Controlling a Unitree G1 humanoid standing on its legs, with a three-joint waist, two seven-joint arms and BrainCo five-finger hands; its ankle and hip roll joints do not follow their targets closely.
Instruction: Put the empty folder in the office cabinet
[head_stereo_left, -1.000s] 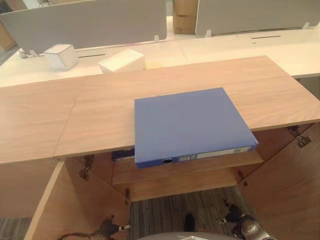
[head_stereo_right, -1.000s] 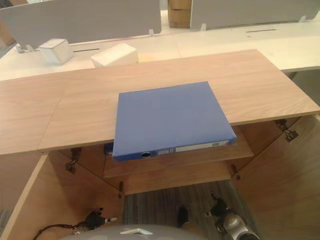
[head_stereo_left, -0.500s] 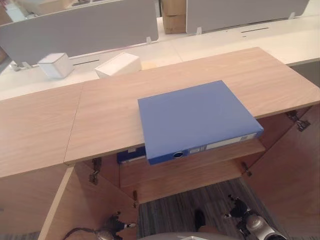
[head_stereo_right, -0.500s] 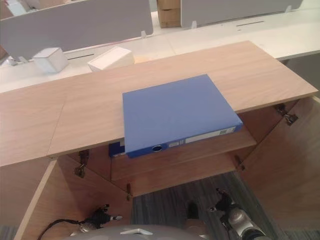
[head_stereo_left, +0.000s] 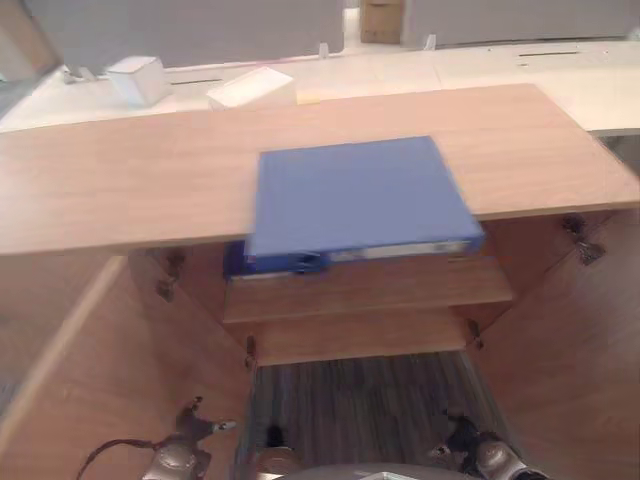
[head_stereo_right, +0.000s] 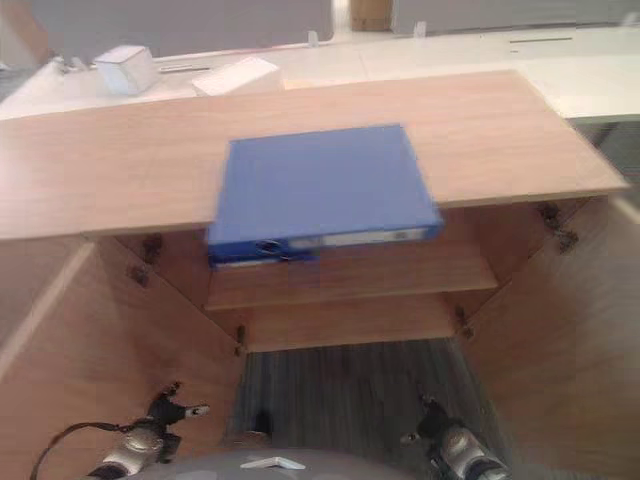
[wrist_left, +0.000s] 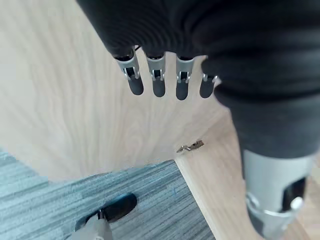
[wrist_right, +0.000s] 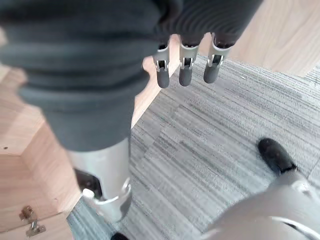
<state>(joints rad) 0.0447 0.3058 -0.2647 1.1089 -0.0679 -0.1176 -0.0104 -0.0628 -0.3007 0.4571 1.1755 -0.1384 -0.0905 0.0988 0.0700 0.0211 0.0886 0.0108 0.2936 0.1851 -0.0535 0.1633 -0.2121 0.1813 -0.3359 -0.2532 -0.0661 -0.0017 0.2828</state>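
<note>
Blue folder (head_stereo_left: 352, 193) lies flat on the wooden top of the office cabinet (head_stereo_left: 120, 180), its spine edge overhanging the front lip, above the open compartment. Both cabinet doors stand swung out; a shelf (head_stereo_left: 365, 290) sits just below the overhang. A second blue thing (head_stereo_left: 238, 262) is tucked under the top at the folder's left corner, too hidden to name.

Your left hand (wrist_left: 165, 80) hangs low beside the left door panel, fingers straight and relaxed, holding nothing. Your right hand (wrist_right: 186, 65) hangs over the grey carpet (wrist_right: 210, 130), fingers likewise loose and empty. Both are well apart from the folder.

Handling, as a judgement: empty, so likely light. Board covers look stiff and should not sag when lifted by one edge. The cover looks smooth, so expect it to slip under a one-sided pinch. Take it at the overhanging spine edge, thumb on top and fingers underneath, ideally one hand near each front corner. Keep it level so the covers don't flap open.
</note>
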